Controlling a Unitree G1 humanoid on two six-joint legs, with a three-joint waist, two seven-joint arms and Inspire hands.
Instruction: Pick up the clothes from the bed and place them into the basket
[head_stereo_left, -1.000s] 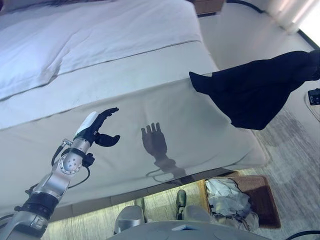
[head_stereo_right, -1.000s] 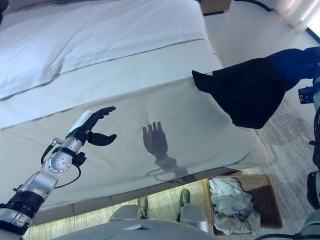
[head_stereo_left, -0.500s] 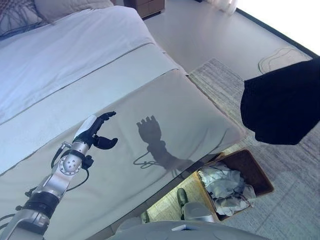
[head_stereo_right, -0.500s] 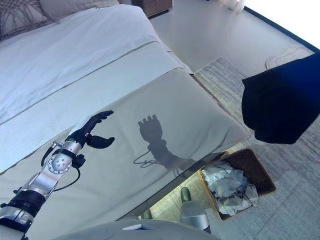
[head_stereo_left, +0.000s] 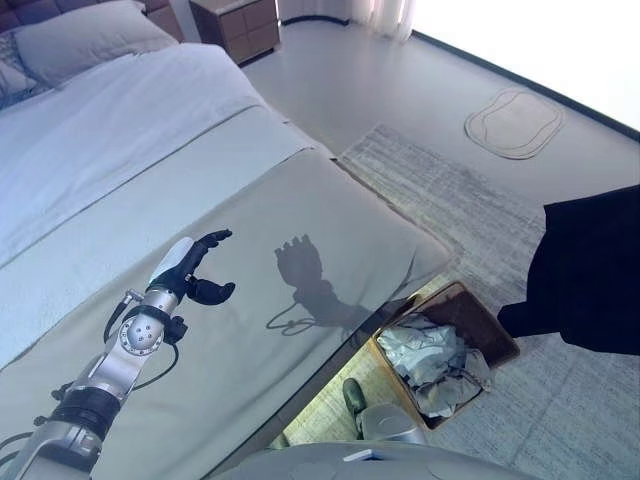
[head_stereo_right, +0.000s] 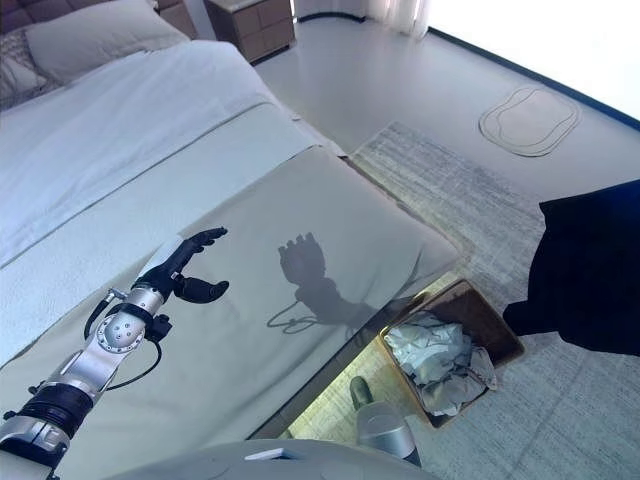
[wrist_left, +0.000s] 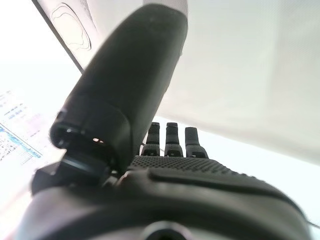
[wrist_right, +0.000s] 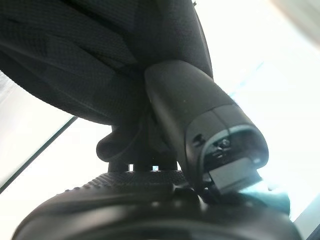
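The step in hand is the carry: one dark garment (head_stereo_left: 590, 270) hangs in the air over the floor, to the right of the basket (head_stereo_left: 497, 333) and off the bed (head_stereo_left: 330, 200). In the right wrist view the right hand (wrist_right: 200, 125) has its thumb and fingers curled into the black cloth, so I judge it is grasping the garment. In the eye views this hand itself is out of frame, past the right edge.

The left hand (head_stereo_left: 195, 268) hovers above the grey bed cover, fingers relaxed and apart from the thumb, holding nothing.

The next move, as I judge it, calls for bringing the garment sideways until it hangs above the basket opening, then lowering it and letting the fingers release. The cloth hangs long, so a part of it may catch on the basket rim or fall outside.

Counting: one basket on the floor at the foot corner of the bed; one crumpled pile of light clothes (head_stereo_left: 425, 355) already inside it, and I cannot tell how many pieces it has; one dark garment in the air. I see no other clothes on the visible part of the bed.
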